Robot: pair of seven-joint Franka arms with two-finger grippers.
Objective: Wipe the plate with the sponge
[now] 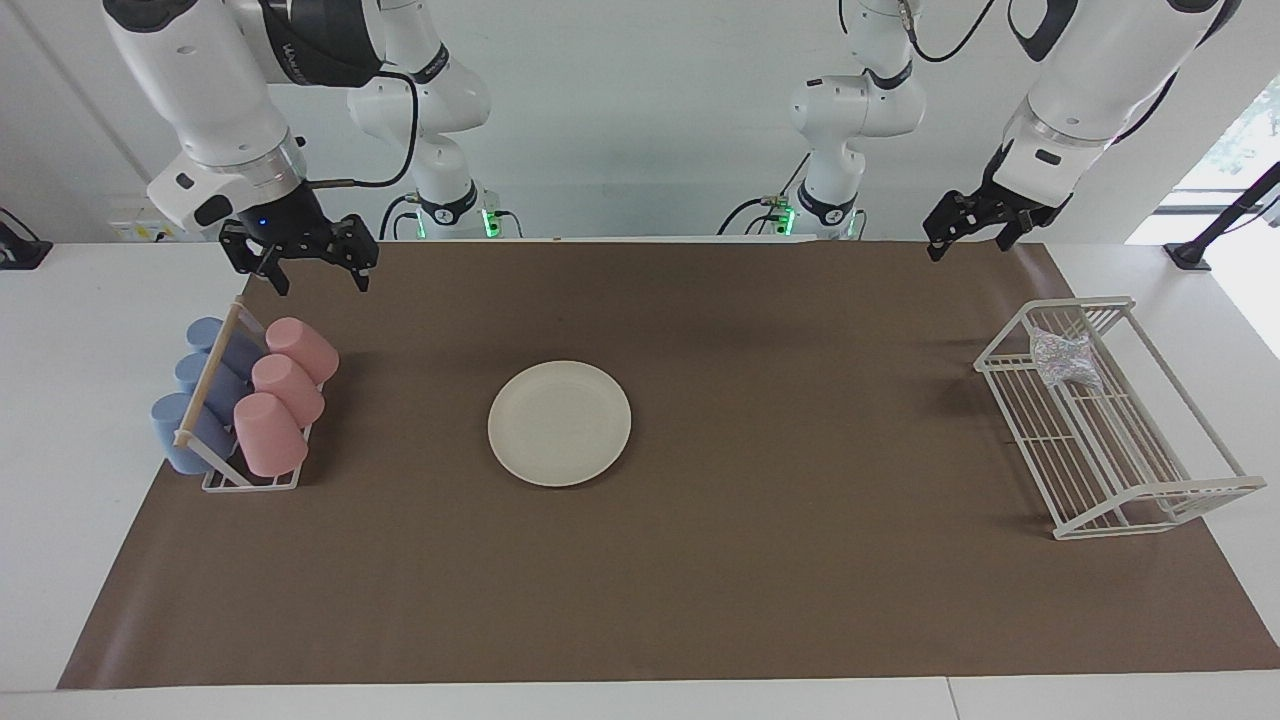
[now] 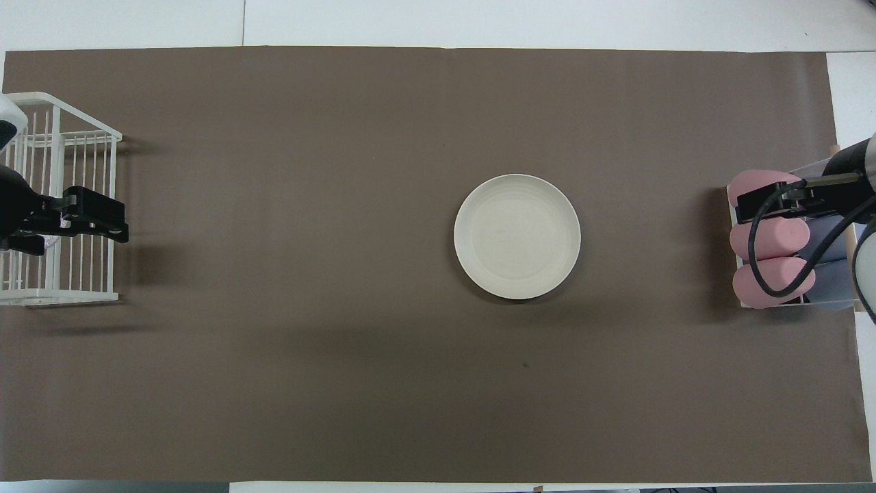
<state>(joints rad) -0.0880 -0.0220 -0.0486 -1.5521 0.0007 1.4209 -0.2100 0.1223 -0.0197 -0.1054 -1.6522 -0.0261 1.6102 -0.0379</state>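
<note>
The cream-white plate (image 1: 559, 423) lies flat on the brown mat near the table's middle; it also shows in the overhead view (image 2: 517, 236). The silvery glittery sponge (image 1: 1062, 357) lies in the white wire rack (image 1: 1150, 495) at the left arm's end, in the part of the rack nearer to the robots. My left gripper (image 1: 968, 243) is open and empty, raised over the mat's edge by that rack. In the overhead view the left gripper (image 2: 120, 220) covers the sponge. My right gripper (image 1: 318, 278) is open and empty, raised over the cup holder.
A cup holder (image 1: 250, 478) at the right arm's end holds three pink cups (image 1: 285, 385) and three blue cups (image 1: 195, 400) standing upside down. The brown mat (image 1: 700, 580) covers most of the table. The wire rack (image 2: 68, 137) stands at the mat's end.
</note>
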